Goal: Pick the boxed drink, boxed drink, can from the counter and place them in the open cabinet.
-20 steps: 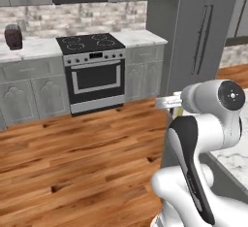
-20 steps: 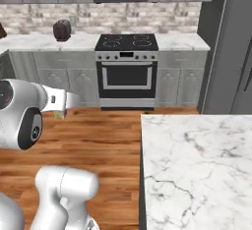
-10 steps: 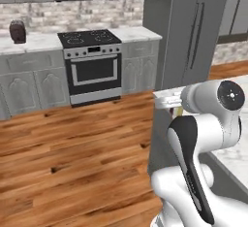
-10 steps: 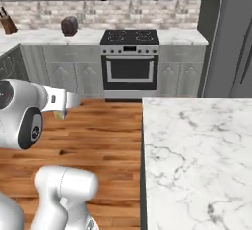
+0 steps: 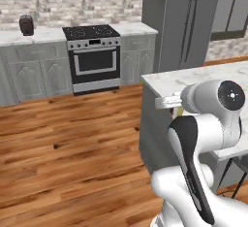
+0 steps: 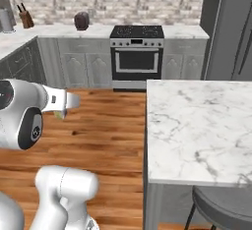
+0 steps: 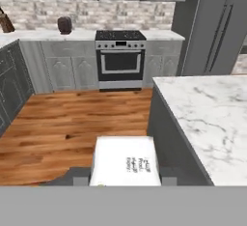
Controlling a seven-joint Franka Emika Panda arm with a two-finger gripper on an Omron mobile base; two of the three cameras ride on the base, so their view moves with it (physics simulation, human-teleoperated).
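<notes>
My gripper is shut on a boxed drink, a cream-white carton whose flat top with small print sits between the fingers. In the left base view the gripper juts left from the white arm, with a yellowish corner of the boxed drink under it. From the right, the gripper points right and the boxed drink peeks out below. The white marble counter lies to the gripper's right with a bare top. The can and the open cabinet are out of view.
A black-and-steel stove stands at the far wall between grey cabinets, with a dark jar and a knife block on the pale counter. A tall grey fridge is far right. Wooden floor spreads ahead. A stool stands by the marble counter.
The whole picture has shifted, so the base has moved: the marble counter fills more of both base views and the far wall looks farther away. The arm keeps its pose and its hold on the carton.
</notes>
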